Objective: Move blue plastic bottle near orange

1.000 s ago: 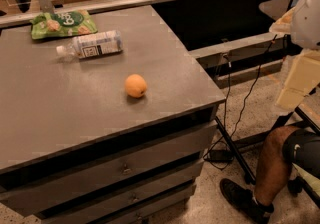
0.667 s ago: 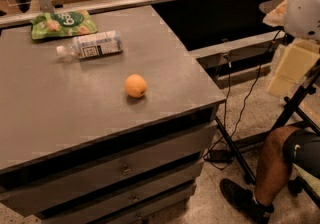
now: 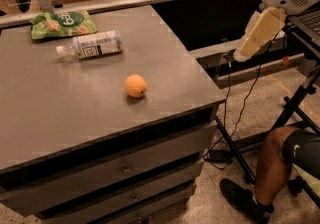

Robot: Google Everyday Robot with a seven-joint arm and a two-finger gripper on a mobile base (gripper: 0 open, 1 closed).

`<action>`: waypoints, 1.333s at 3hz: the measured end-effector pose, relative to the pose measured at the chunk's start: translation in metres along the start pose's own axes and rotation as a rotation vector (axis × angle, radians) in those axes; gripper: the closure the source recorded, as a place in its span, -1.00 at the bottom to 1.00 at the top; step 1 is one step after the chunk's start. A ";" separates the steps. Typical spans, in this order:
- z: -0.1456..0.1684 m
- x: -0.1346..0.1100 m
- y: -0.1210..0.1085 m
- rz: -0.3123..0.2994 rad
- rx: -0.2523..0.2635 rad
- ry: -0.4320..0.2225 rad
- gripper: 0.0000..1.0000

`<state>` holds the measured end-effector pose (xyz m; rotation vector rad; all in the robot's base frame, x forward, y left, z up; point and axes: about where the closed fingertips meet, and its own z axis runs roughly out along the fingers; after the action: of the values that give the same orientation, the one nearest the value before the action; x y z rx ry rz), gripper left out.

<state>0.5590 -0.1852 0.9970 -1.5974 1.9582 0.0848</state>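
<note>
Blue plastic bottle [image 3: 92,44] is lying on its side at the far left of the counter [image 3: 60,118], cap pointing left, well apart from the orange [image 3: 135,86], which sits alone nearer the middle. So the job is not started: you have a stretch of bare grey top between the two.

Your tool [image 3: 260,33] hangs off to the right, out past the counter's edge and above the floor, touching nothing. It is wide open.

Now the neighbours. A green snack bag [image 3: 62,23] lies just behind the bottle, close enough that a sloppy reach from the back could catch it. Lying flat, the bottle will likely roll if you nudge it, and so will the orange, so I'd come down from above and set it short of the fruit.

Below your arm, mind the cables [image 3: 240,113] and someone's leg [image 3: 272,168] on the floor at right.
</note>
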 end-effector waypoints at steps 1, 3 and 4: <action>0.023 -0.016 -0.024 -0.051 -0.024 -0.054 -1.00; 0.085 -0.043 -0.032 -0.033 -0.094 -0.237 -1.00; 0.112 -0.068 -0.037 -0.009 -0.050 -0.393 -1.00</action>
<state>0.6441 -0.0905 0.9504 -1.4876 1.6540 0.4150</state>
